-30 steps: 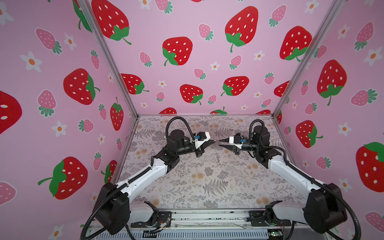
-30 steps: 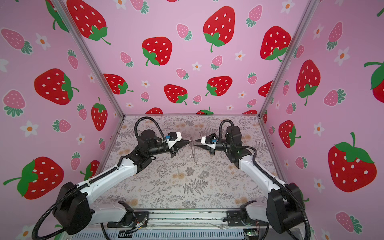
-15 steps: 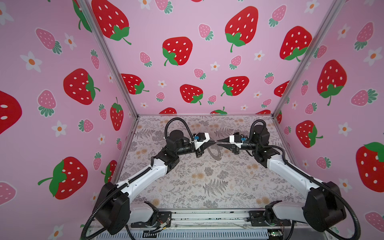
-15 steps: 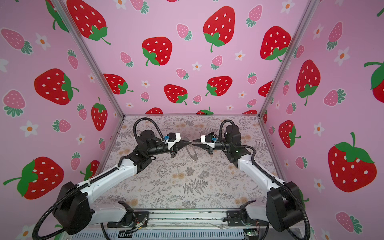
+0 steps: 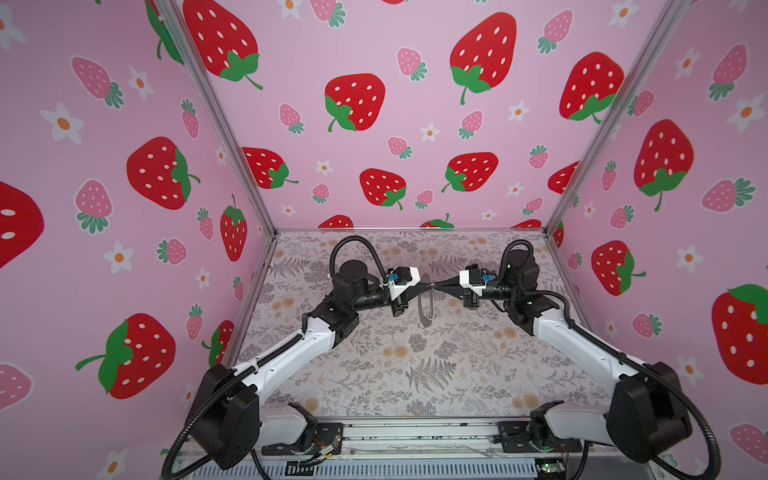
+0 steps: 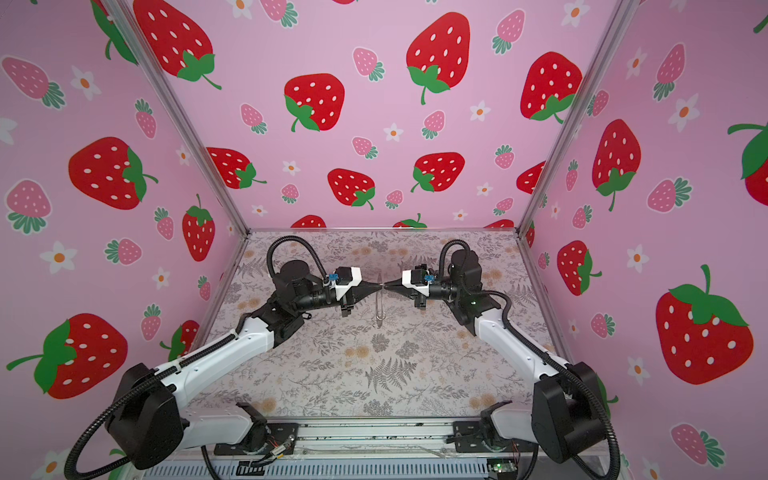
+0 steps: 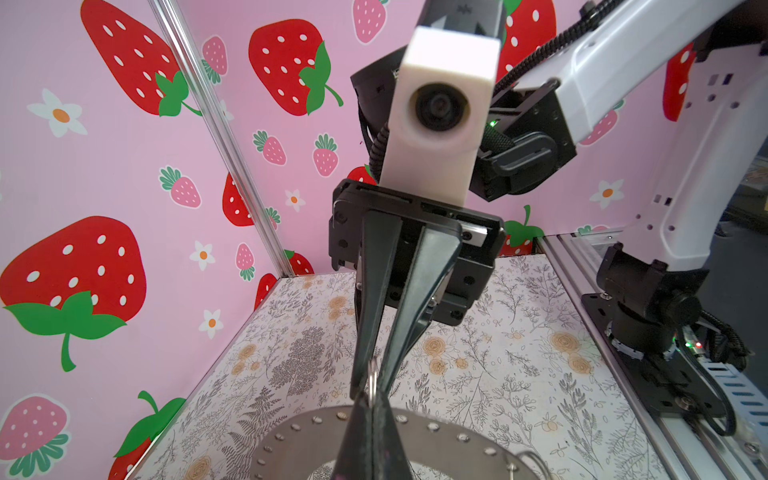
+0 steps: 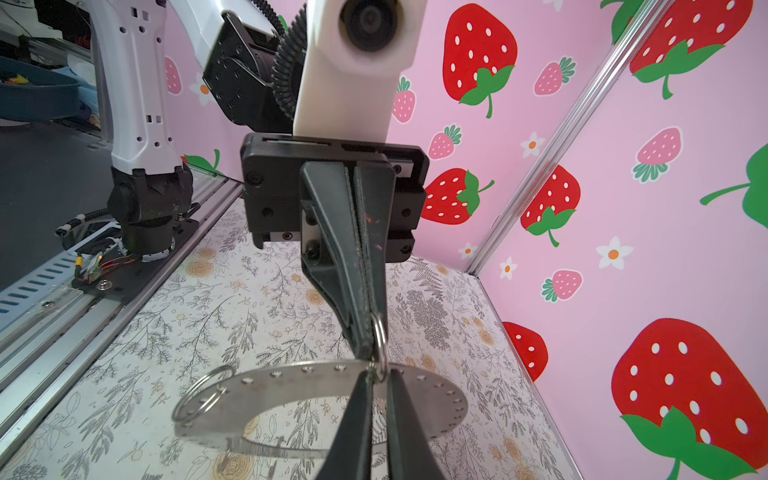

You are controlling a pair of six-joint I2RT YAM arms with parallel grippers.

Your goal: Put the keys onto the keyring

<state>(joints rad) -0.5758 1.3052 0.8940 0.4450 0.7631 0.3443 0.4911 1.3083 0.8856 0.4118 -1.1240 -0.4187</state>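
The keyring (image 8: 291,386) is a flat grey metal ring with small edge holes. It hangs edge-on above the mat in both top views (image 5: 426,305) (image 6: 379,305). A small wire loop (image 8: 379,332) sits on its top edge. My left gripper (image 5: 428,285) (image 7: 371,397) is shut on that loop. My right gripper (image 5: 436,285) (image 8: 376,374) meets it tip to tip, its jaws pinched on the same loop at the ring's edge. A second wire loop (image 8: 199,395) hangs on the ring's far side. The keys are out of view.
The floral mat (image 5: 395,365) lies under the hanging ring. Pink strawberry walls (image 5: 374,124) close the left, back and right. An aluminium rail (image 5: 415,432) with both arm bases runs along the front edge.
My right gripper has moved left across the gap to the left gripper's tips, and its jaws have narrowed onto the wire loop. The left gripper has stayed in place, but the hanging keyring has swung and turned.
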